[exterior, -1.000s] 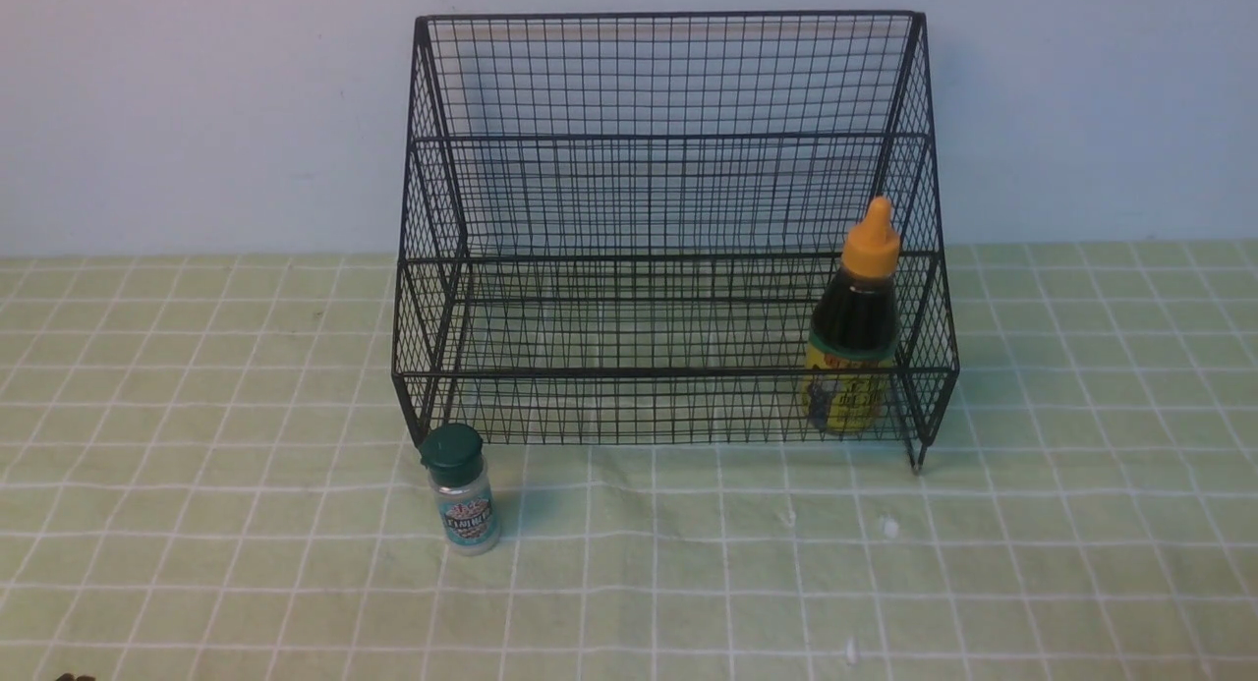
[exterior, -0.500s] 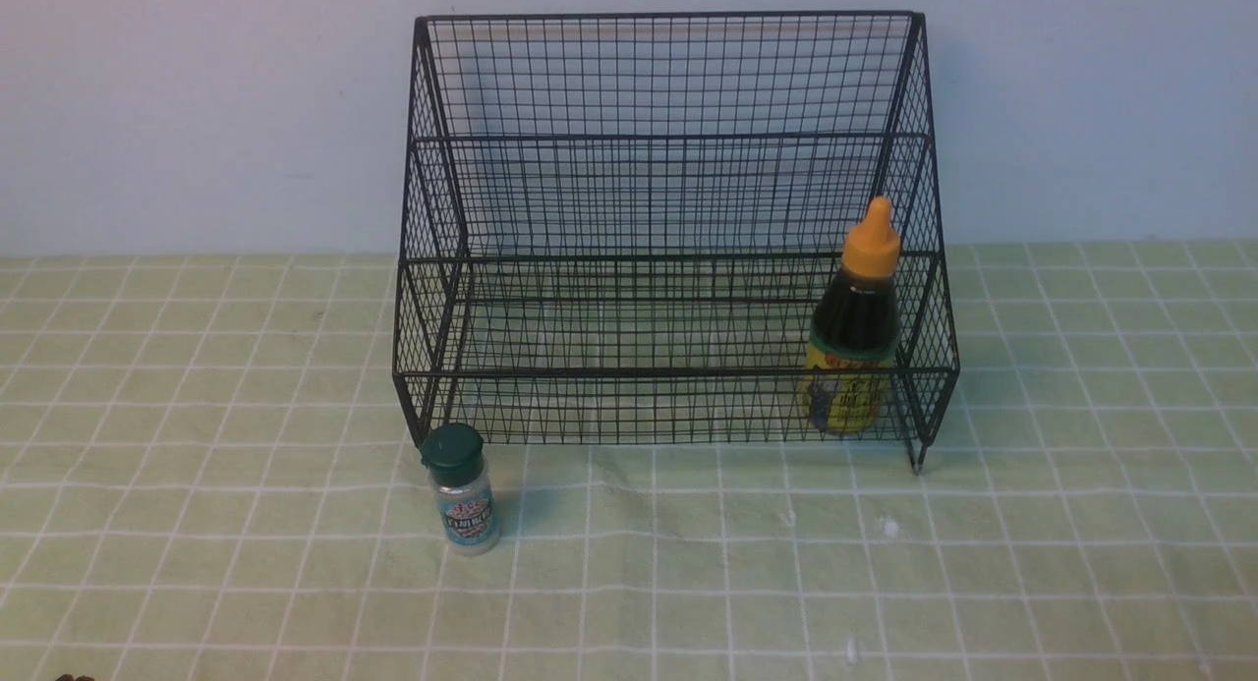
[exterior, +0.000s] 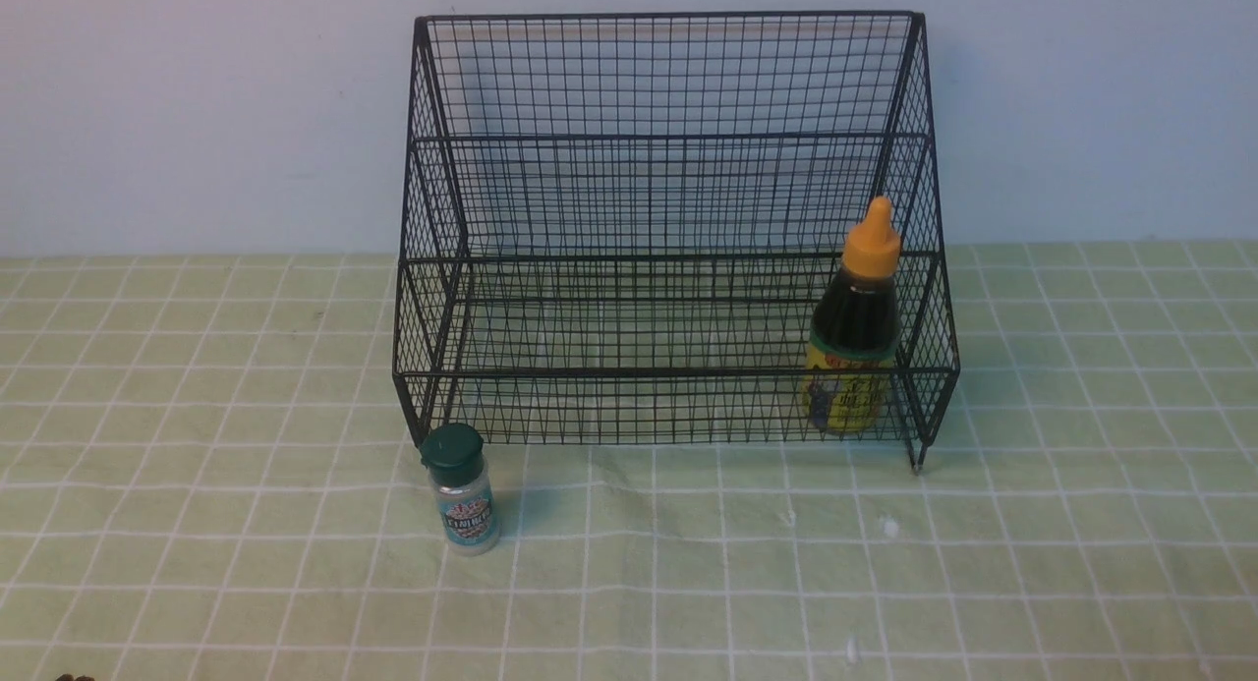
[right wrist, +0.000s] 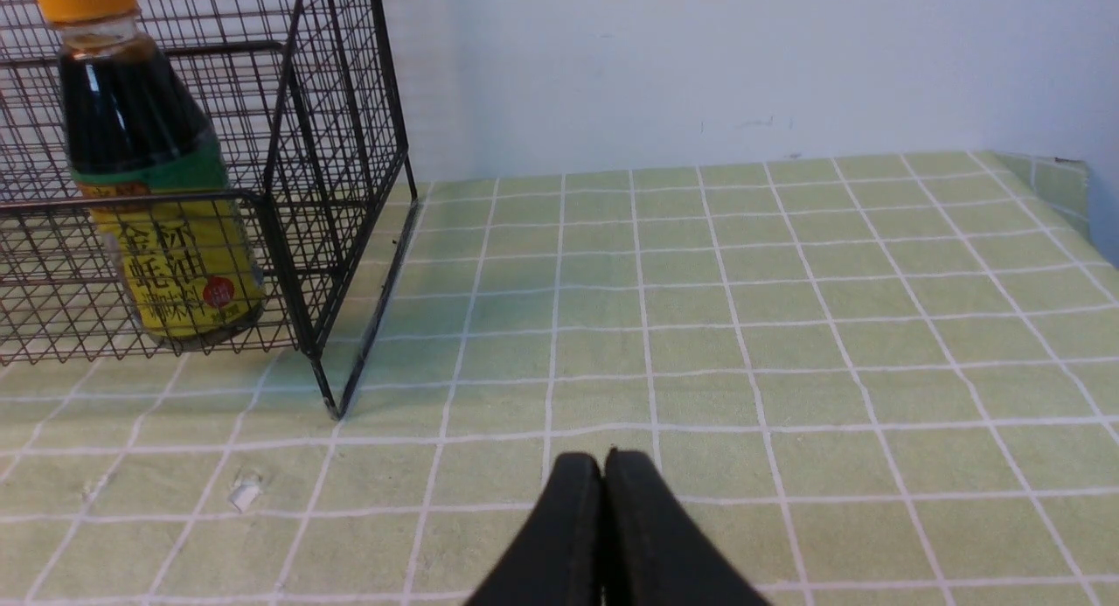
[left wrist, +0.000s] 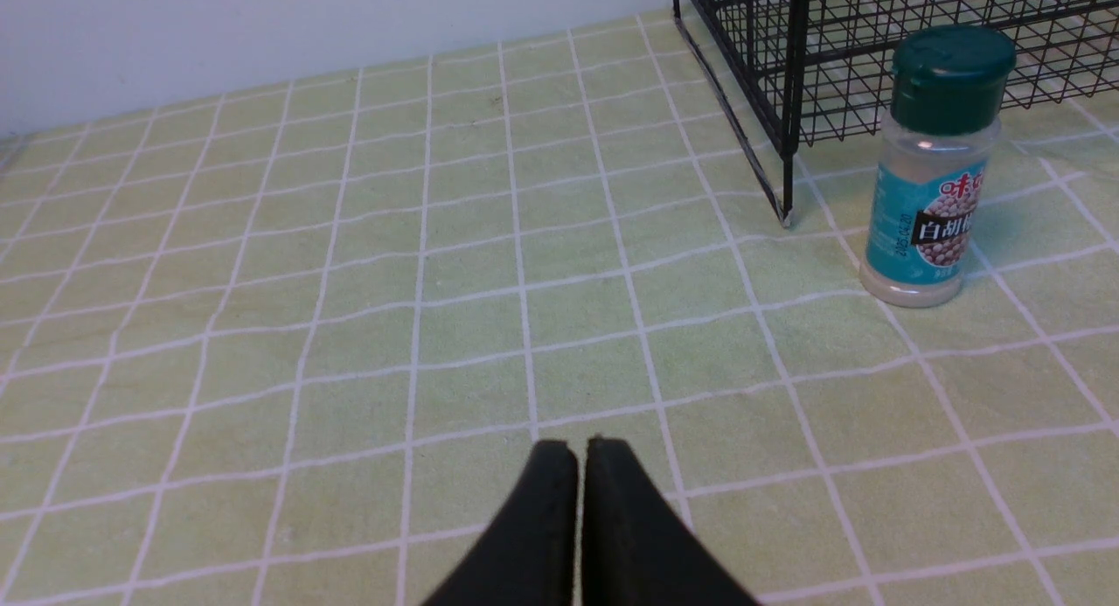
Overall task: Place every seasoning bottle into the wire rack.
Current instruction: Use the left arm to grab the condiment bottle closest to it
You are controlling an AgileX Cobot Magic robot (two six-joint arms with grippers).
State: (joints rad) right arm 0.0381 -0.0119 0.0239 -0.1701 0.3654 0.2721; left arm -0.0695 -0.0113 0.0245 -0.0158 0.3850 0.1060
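Front view: dark-liquid bottle with orange pointed cap stands in black wire-mesh rack, lowest tier, right end; clear green-capped shaker stands on checked cloth just outside rack's front left corner; left wrist view: left gripper pressed together, empty; right wrist view: right gripper likewise.

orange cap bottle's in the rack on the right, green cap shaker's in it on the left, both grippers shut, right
No: the shaker is not in the rack; it stands on the cloth just outside its front left corner, as the front view shows. The bottle is in the rack on the right, and the left gripper and right gripper are shut.
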